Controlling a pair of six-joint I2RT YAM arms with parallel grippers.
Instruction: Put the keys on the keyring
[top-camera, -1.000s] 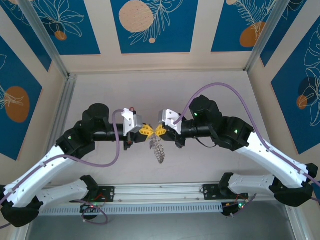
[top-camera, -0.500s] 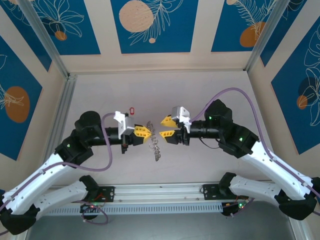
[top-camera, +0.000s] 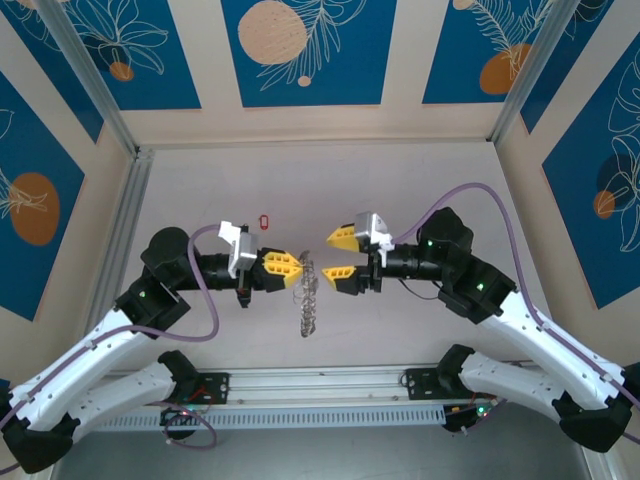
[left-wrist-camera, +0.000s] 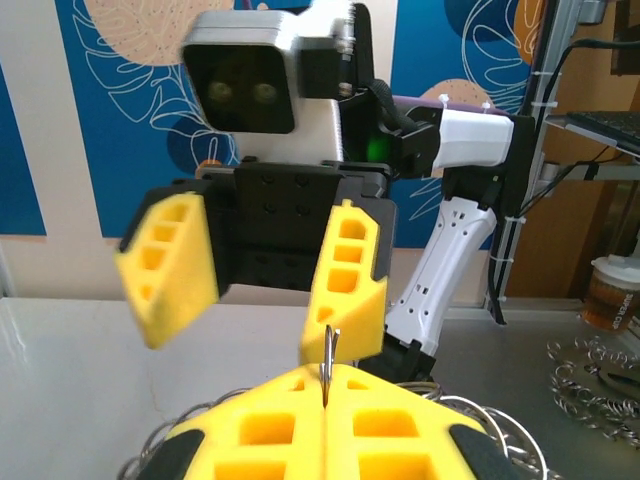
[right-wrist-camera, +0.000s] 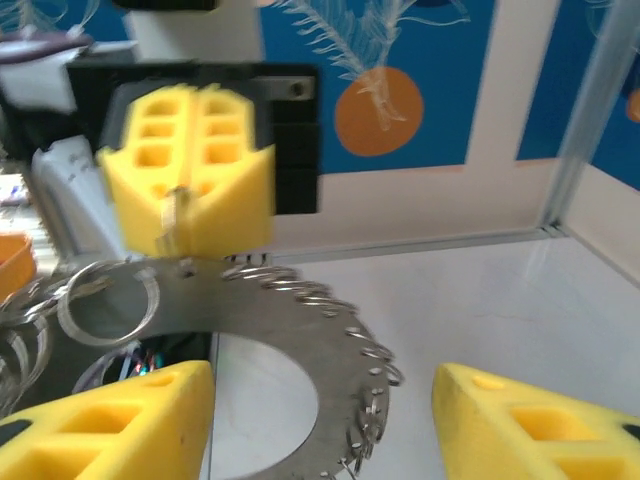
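The left gripper is clenched on the rim of the keyring. It pinches a small wire loop there, so the keyring hangs off the table between the two arms. The right gripper faces it from just beside, jaws spread, holding nothing.

The keyring looks stiff, thin and fairly light, but smooth metal could swivel in a pinch. The bare flat band is the place to grip, not the springy wire loops fringing it.

The key, a tiny red oval, lies on the table behind the left gripper, well apart from the keyring. It is probably light and hard, though too small here to judge. It would want a pinch across its narrow sides.
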